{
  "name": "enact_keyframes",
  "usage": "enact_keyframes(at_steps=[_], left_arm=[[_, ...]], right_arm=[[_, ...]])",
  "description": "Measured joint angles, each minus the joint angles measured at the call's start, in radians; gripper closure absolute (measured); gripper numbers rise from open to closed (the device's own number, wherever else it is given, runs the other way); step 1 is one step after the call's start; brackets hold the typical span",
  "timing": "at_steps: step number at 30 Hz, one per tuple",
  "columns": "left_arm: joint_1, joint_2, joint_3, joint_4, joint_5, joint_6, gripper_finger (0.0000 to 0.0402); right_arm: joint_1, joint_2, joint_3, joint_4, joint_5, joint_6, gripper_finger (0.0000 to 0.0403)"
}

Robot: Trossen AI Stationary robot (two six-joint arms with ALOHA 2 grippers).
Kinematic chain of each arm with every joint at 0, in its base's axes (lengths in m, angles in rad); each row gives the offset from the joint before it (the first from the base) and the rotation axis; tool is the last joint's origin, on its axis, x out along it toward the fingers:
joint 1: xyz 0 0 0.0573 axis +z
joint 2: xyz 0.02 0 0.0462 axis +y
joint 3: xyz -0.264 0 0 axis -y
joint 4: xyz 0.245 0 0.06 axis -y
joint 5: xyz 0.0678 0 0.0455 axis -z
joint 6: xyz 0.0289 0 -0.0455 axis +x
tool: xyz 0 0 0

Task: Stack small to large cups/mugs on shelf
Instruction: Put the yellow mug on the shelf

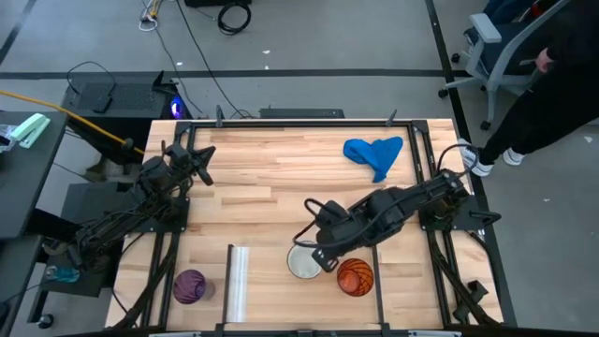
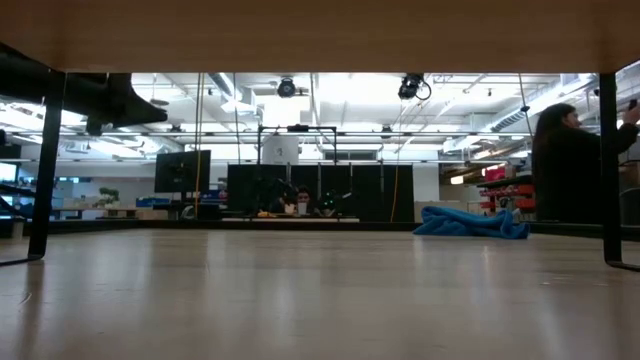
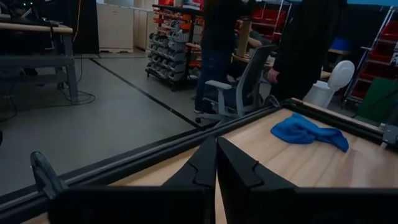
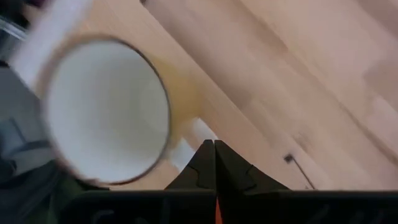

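Right gripper [image 1: 323, 255]: fingers pressed together, holding nothing, directly above the white mug [image 1: 303, 263]. The orange cup [image 1: 356, 277] sits just beside the mug; the purple cup [image 1: 189, 285] stands well apart (beyond the pale strip [image 1: 237, 281]). Left gripper [image 1: 199, 167]: 2 fingers together, empty, at the table's left edge.

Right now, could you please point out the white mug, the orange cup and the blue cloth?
white mug [image 1: 303, 263], high view, inside bottom.
orange cup [image 1: 355, 277], high view, patterned side.
blue cloth [image 1: 372, 153], high view, middle fold.
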Motion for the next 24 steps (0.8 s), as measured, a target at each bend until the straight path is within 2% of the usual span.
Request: enact_keyframes(at_steps=[7, 24], left_arm=[[0.0, 0.0, 0.0, -0.014, 0.0, -0.003, 0.0377], [0.0, 0.0, 0.0, -0.028, 0.0, -0.003, 0.0377]], right_arm=[[0.004, 0.013, -0.087, -0.001, -0.049, 0.008, 0.0403], [0.04, 0.011, -0.079, 0.007, -0.079, -0.102, 0.0403]])
